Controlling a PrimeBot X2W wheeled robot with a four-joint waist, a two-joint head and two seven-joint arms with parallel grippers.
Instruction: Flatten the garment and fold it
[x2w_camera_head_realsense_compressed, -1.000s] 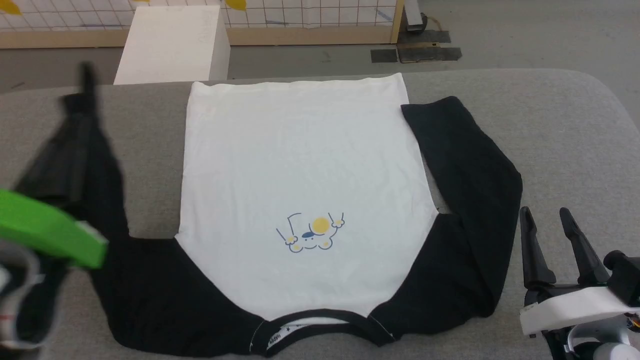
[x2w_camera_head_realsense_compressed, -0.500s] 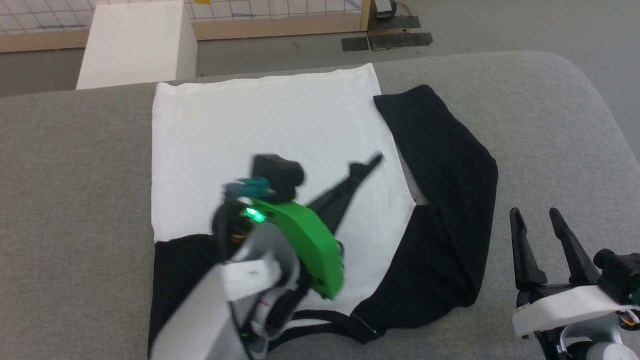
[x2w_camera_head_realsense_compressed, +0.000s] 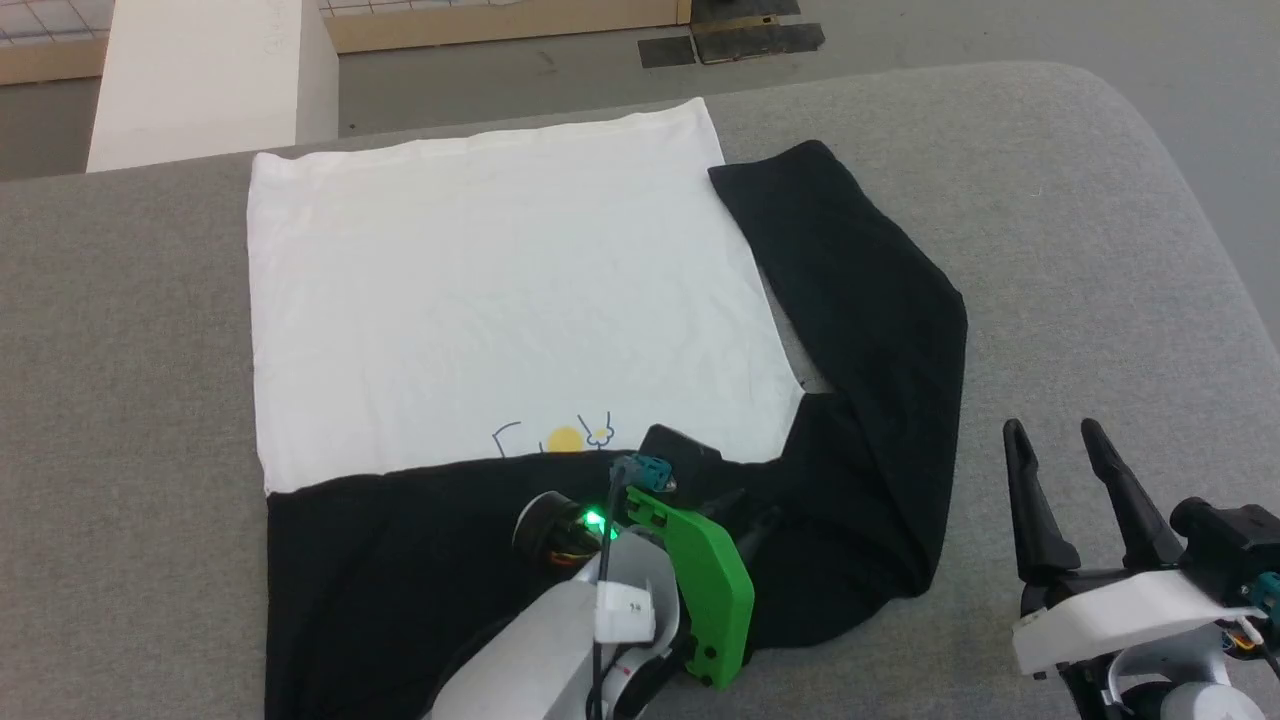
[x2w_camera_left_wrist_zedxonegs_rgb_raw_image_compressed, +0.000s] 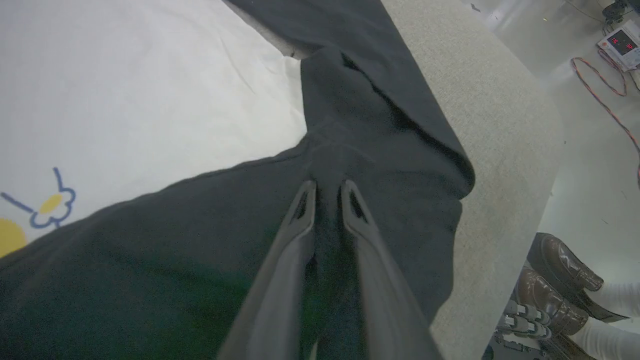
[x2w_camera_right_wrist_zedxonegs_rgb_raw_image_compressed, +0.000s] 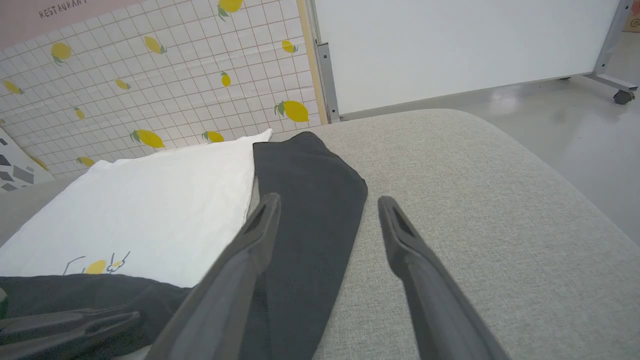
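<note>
Head view: the garment lies flat on the grey desk, hem at the far edge, collar toward the robot. One black sleeve is folded across the near part of the white body, its edge across the chest print. The other black sleeve lies alongside the body on the robot's right. The left hand is low over the black cloth near the right shoulder. The right hand hovers over bare desk, fingers spread, apart from the garment. A white box stands beyond the desk.

Left wrist view: the left hand shows a narrow gap between its fingers, tips against black cloth where sleeve meets white body. Cannot tell whether any cloth is pinched. Part of the print is at the left edge. A person's brown shoes stand on the floor past the desk edge.

Right wrist view: the right hand is wide apart and holds nothing; one finger overlaps the black sleeve, the other the desk. A lemon-patterned wall is behind.
</note>
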